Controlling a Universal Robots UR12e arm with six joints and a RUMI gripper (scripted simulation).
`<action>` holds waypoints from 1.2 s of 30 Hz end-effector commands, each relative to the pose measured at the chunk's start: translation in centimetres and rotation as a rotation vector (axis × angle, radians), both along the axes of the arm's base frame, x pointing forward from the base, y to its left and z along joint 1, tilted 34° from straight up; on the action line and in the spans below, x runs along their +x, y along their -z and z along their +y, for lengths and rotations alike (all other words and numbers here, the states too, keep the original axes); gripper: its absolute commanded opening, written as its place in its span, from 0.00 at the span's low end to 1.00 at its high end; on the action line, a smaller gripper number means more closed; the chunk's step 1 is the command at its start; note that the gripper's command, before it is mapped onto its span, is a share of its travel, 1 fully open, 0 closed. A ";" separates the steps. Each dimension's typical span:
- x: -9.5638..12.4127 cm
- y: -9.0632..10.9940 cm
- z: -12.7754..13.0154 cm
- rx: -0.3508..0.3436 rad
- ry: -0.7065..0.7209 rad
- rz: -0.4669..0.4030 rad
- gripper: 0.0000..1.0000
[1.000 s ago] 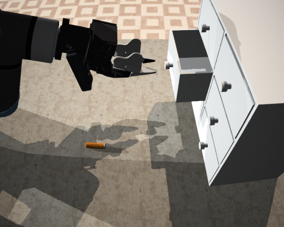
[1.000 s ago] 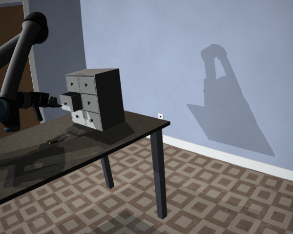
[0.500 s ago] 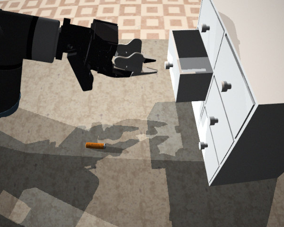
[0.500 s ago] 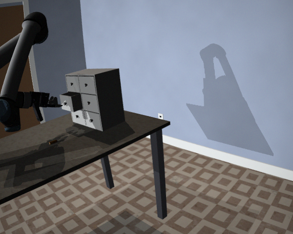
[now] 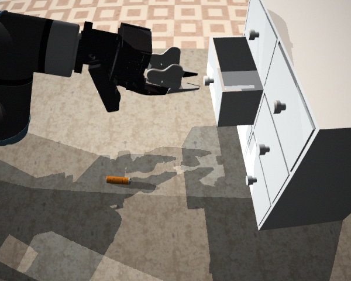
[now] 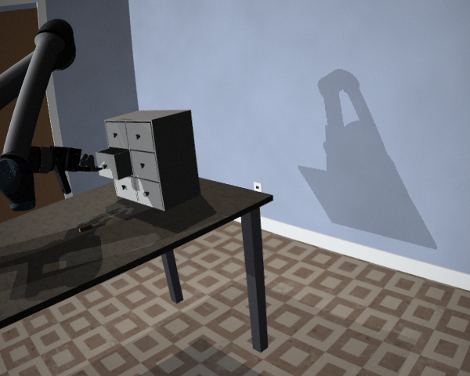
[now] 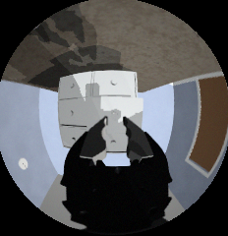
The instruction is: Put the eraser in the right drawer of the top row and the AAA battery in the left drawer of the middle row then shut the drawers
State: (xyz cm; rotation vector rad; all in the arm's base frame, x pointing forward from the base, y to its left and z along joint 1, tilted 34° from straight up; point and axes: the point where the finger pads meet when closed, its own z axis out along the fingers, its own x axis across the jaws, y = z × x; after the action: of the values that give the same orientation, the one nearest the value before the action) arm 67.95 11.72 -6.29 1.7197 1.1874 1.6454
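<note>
Orange battery (image 5: pixel 117 180) (image 6: pixel 84 228) on table (image 5: pixel 157 223) (image 6: pixel 211 198), below tool (image 5: pixel 198 81) (image 6: pixel 100 168) (image 7: pixel 115 117), tips slightly apart, holding nothing

Orange AAA battery (image 5: pixel 117 180) (image 6: pixel 84 228) lying on its side on the table (image 5: pixel 157 236) (image 6: pixel 138 251).

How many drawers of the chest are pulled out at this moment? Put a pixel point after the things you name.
1: the left drawer of the middle row (image 5: pixel 240 109) (image 6: pixel 124 164). The other five fronts look closed, though the top-left one is seen only partly from the top view.
</note>
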 end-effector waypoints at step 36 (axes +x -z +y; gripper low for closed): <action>2.5 -0.3 0.0 0.000 0.001 -0.001 0.20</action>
State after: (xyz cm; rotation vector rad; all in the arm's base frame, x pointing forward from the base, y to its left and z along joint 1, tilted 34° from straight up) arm 70.29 11.76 -6.07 1.7219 1.1871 1.6441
